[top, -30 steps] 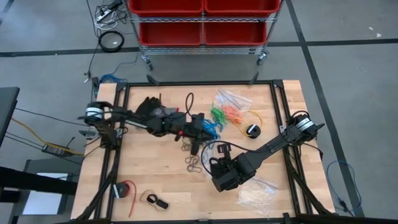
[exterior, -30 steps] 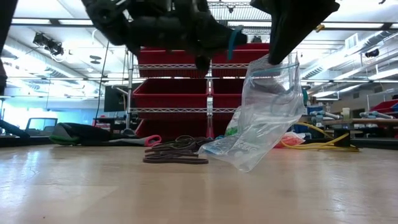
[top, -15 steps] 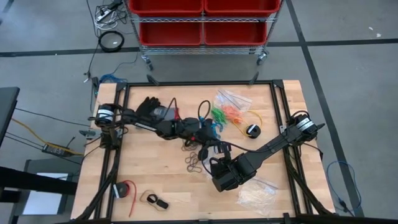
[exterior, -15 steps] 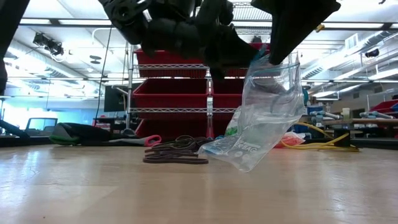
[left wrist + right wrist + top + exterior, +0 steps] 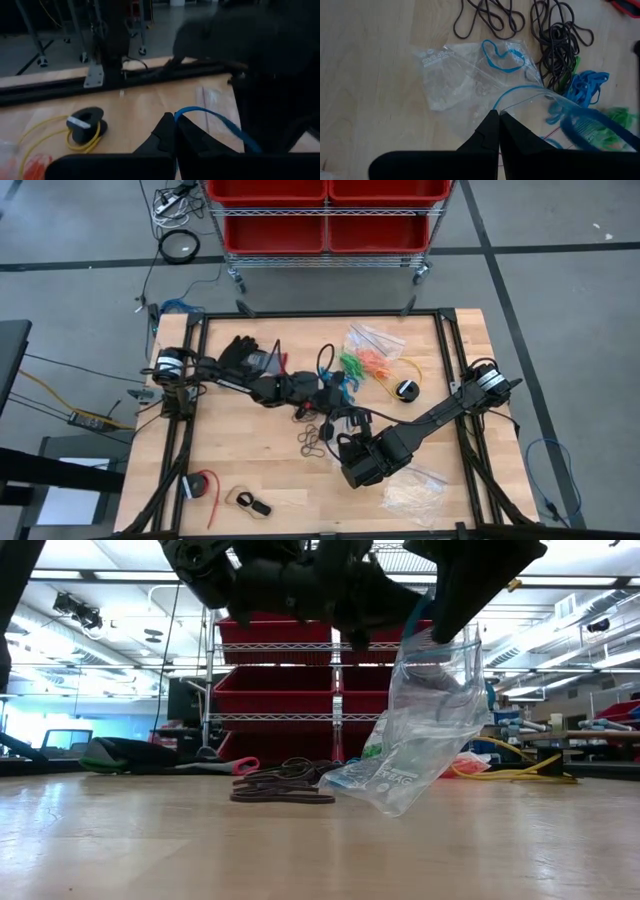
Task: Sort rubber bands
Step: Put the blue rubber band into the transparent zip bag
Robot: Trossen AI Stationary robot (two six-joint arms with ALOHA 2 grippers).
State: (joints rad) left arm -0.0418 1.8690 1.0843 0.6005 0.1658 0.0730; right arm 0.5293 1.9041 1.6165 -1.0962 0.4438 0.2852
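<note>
My right gripper (image 5: 496,116) is shut on a clear plastic bag (image 5: 425,720) at the table's middle. One blue rubber band (image 5: 502,56) lies inside the bag. My left gripper (image 5: 175,120) reaches in from the table's left, just beside the bag's mouth, and is shut on another blue rubber band (image 5: 215,120). Loose rubber bands lie on the wood in heaps: black (image 5: 312,438), blue (image 5: 585,85), green (image 5: 350,363) and orange (image 5: 375,362). My left gripper pinches one end of the blue band's loop (image 5: 181,112) between its two fingertips, coming nearly level from the table's left. The band runs out past the fingers toward my right arm, clear of the table. My right gripper pinches the rim of the bag's open mouth (image 5: 512,100), slanting down from above. The bag hangs below the fingers with its mouth gaping, and its bottom end (image 5: 385,795) lies on the table.
A black glove (image 5: 240,352) lies at the far left. A yellow cable with a black spool (image 5: 405,388) is at the right. A clear bag of whitish pieces (image 5: 415,490) lies near the front edge. More clear bags (image 5: 375,340) lie at the back.
My left gripper has gone toward the table's right, up to the bag's mouth, rolling a little about its own line and carrying the blue band with it. The bag hangs as before.
</note>
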